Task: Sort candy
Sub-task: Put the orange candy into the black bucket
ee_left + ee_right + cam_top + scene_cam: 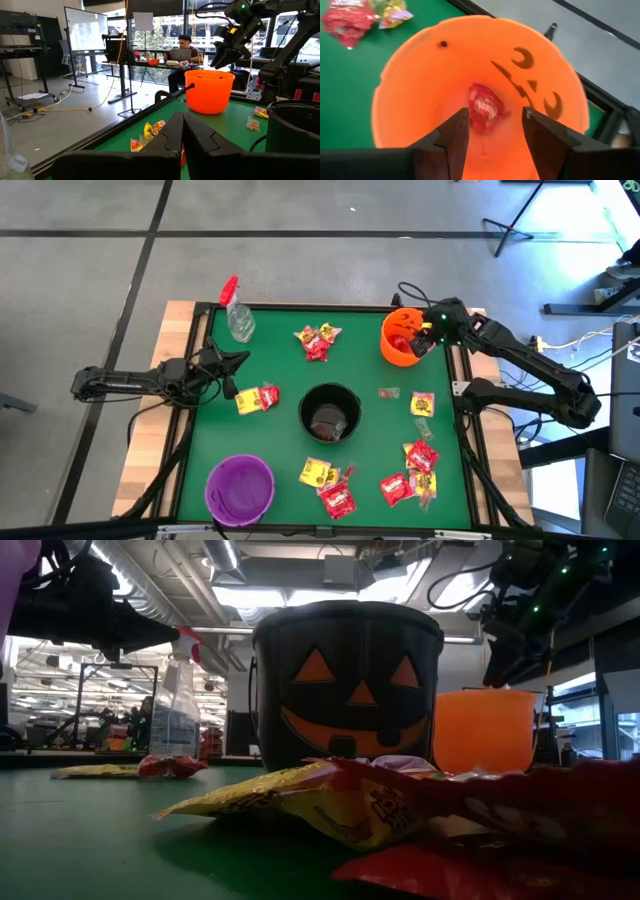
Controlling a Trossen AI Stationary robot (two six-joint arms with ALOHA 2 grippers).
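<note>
Right jaws (492, 127) parted, empty, hovering over orange bucket (400, 340) with red candy (484, 107) inside. Left jaws (236, 361) pressed together, empty, at bench (275, 435) left. More candy scattered right.

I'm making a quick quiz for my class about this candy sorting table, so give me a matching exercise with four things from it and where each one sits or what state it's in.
Things:
1. orange bucket
2. purple bowl
3. spray bottle
4. left gripper

Places or states:
A. near-left corner of the table
B. shut, holding nothing, at the table's left edge
C. under the open right gripper, a red candy inside
D. far-left part of the table

Pairs: 1-C, 2-A, 3-D, 4-B
</note>
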